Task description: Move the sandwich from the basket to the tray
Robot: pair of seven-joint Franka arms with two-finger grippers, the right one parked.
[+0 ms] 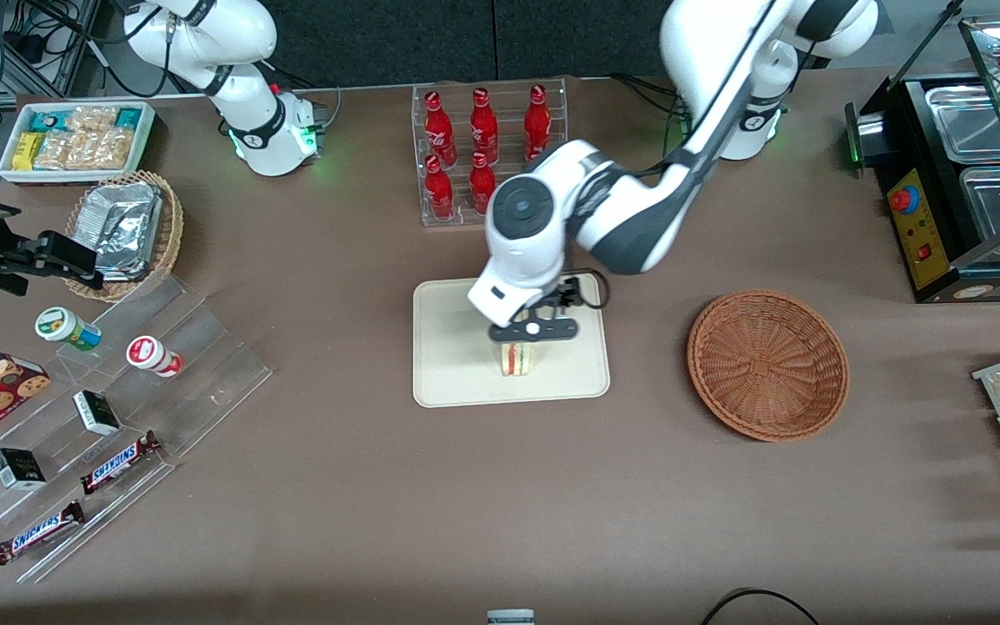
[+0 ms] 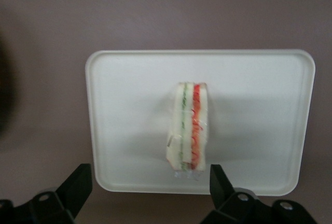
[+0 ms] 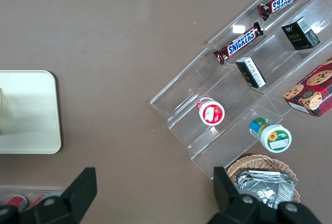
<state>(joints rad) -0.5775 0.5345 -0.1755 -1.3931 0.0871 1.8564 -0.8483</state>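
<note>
Gripper above tray, fingers spread apart, clear of sandwich standing between them.

The left arm is reaching from its base down toward the middle of the tabletop, with its wrist pointing straight down. Its gripper is hovering well above the table, and the jaws are standing wide apart, holding nothing.

The tray looked like smooth, matt cream plastic, and the sandwich on it wore clear, shiny film. Directly above it hung the gripper, fingers apart, in matt black plastic. The basket was rough reddish-brown wicker on a matt brown table.
</note>
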